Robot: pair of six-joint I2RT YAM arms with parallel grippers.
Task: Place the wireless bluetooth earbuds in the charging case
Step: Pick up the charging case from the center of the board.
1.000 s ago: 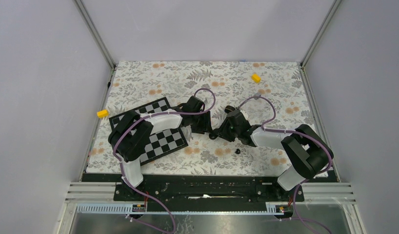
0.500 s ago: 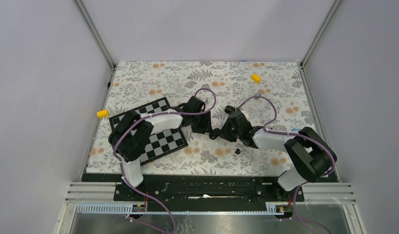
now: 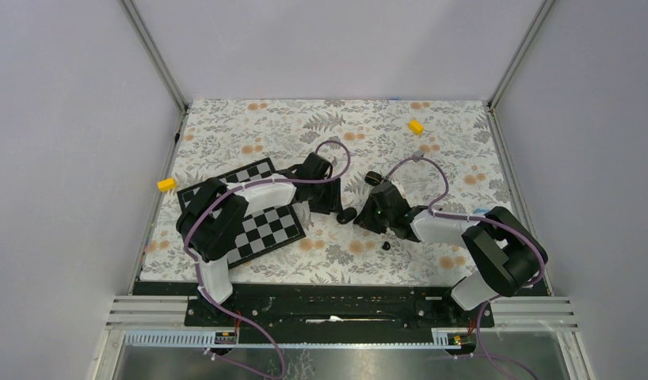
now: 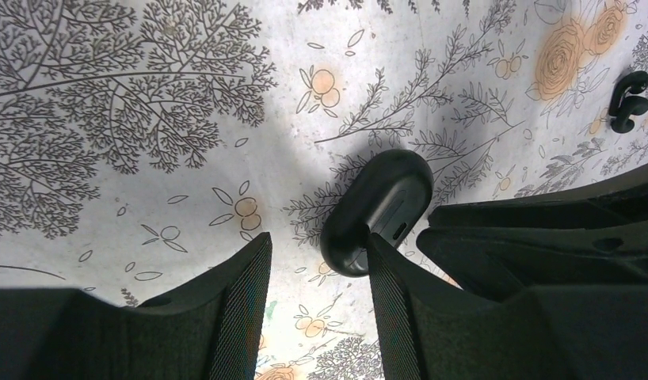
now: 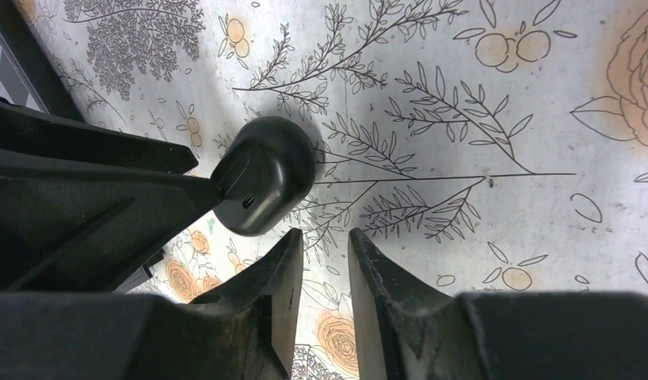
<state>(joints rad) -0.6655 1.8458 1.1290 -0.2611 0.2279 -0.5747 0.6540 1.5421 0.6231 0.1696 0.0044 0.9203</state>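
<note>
The black rounded charging case (image 4: 380, 198) is lying shut, seam showing; the tiny black earbuds (image 4: 627, 103) are lying well apart from it.

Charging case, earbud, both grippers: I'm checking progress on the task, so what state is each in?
charging case: lid shut, on the table, held by neither gripper.
earbud: out of the case, loose on the table.
left gripper: open, empty.
right gripper: open a little, empty.
</note>
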